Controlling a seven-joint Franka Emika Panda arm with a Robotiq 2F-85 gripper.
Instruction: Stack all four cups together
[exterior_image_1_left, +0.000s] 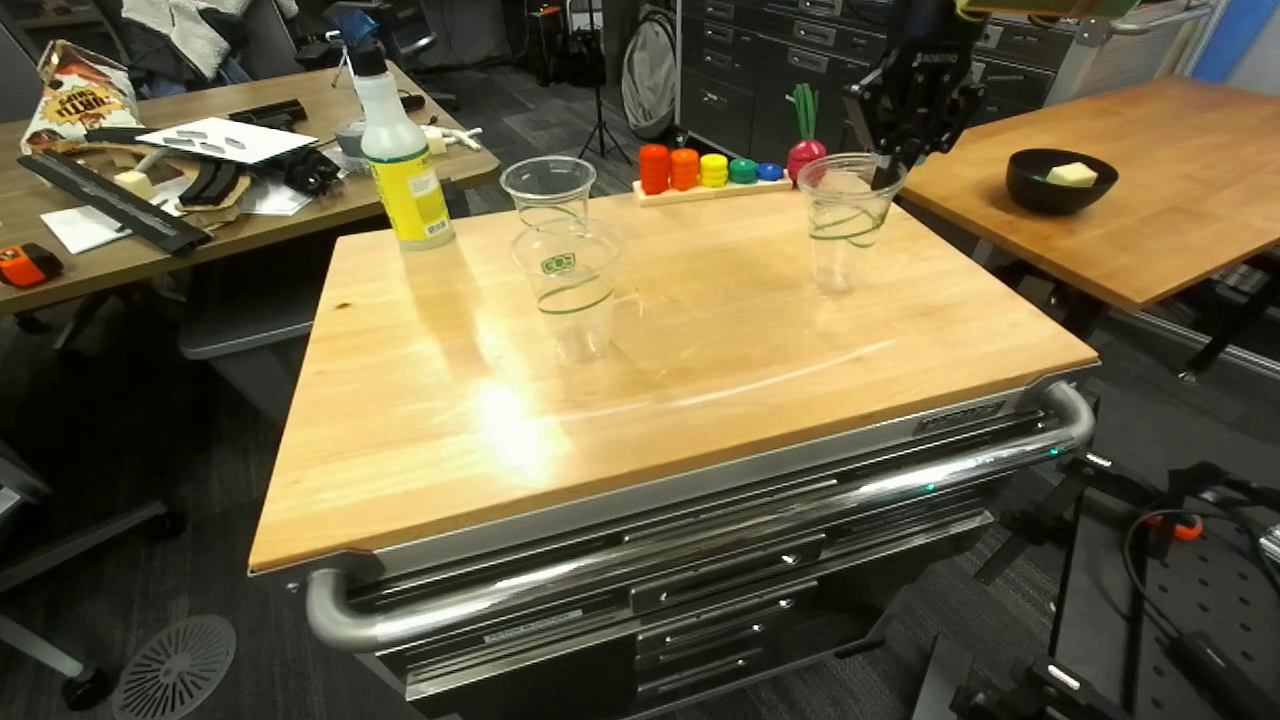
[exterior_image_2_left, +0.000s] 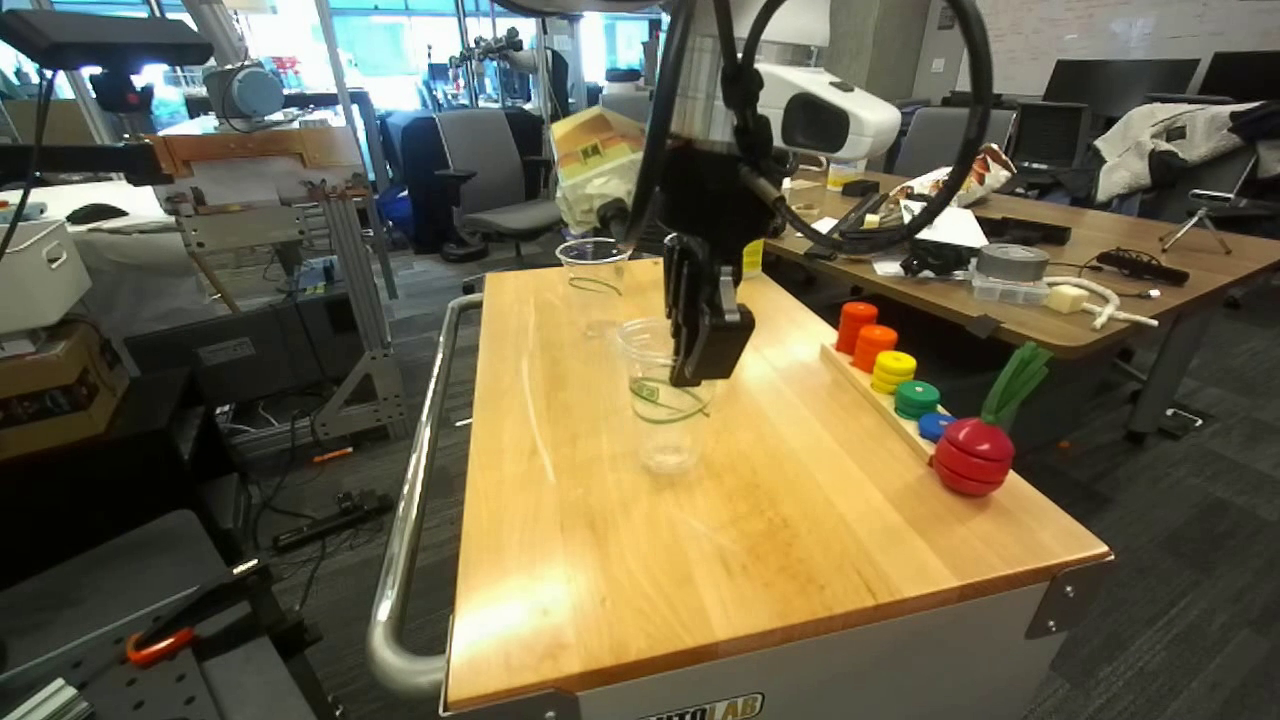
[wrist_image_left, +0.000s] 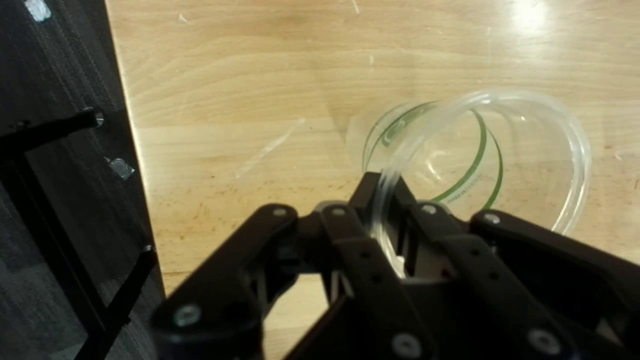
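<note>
Black at the wrist, hanging the arm down from the top edge in both exterior views, looping a cable out to one side. Pointing the gripper downward over the surface, inward from the discs along one edge. Standing with both fingers almost together at the tips, leaving only the thickness of a plastic wall between. Pinching the cup there, by one edge of its rim, with one tip inside and the other outside. Holding it mouth up and about upright, showing its body up and to the right of the tips in the wrist view, and lower than the tips in both exterior views. Not telling, through such clear plastic, a base touching the surface from a base just above it, nor a single cup from a nested pair. Seeing, in an exterior view, a near cup and a far cup, standing upright between the gripper and the bottle. Overlapping in that line of sight, standing well apart from the gripper.
</note>
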